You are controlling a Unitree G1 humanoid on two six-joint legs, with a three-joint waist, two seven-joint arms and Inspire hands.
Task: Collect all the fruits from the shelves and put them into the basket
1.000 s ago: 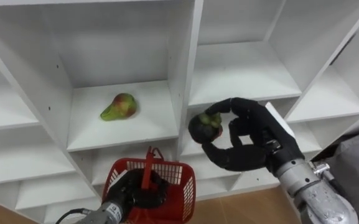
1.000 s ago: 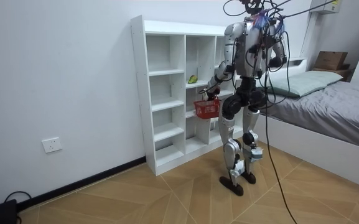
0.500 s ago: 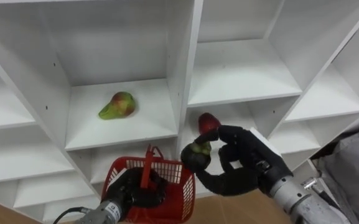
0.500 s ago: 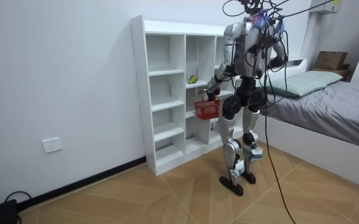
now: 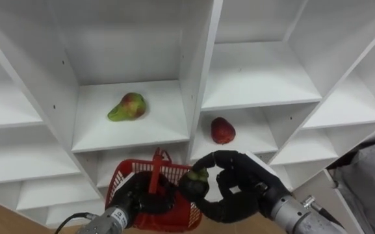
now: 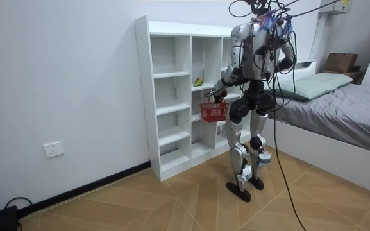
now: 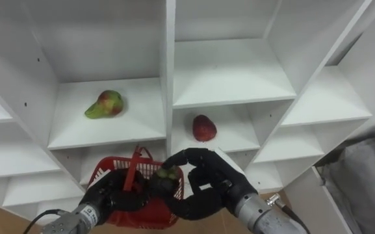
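A dark round fruit with a green stem end (image 5: 193, 184) is pinched in my right hand (image 5: 242, 195), low over the right rim of the red basket (image 5: 123, 177). My left hand (image 5: 140, 199) is shut on the basket's upright handle (image 5: 155, 170) below the shelves. A green-red pear (image 5: 127, 107) lies in the middle-left compartment of the white closet. A red fruit (image 5: 223, 130) sits one shelf lower in the compartment to the right. In the room view I stand close to the closet (image 6: 165, 96) with the basket (image 6: 213, 113) at hip height.
The closet's vertical divider (image 5: 197, 71) stands just behind the basket. Other compartments hold nothing. A bed (image 6: 345, 109) is at the room view's right, and wooden floor lies around my feet.
My right hand has come down and left with the dark fruit, from in front of the right compartment to the basket's rim. The red fruit behind it now shows.
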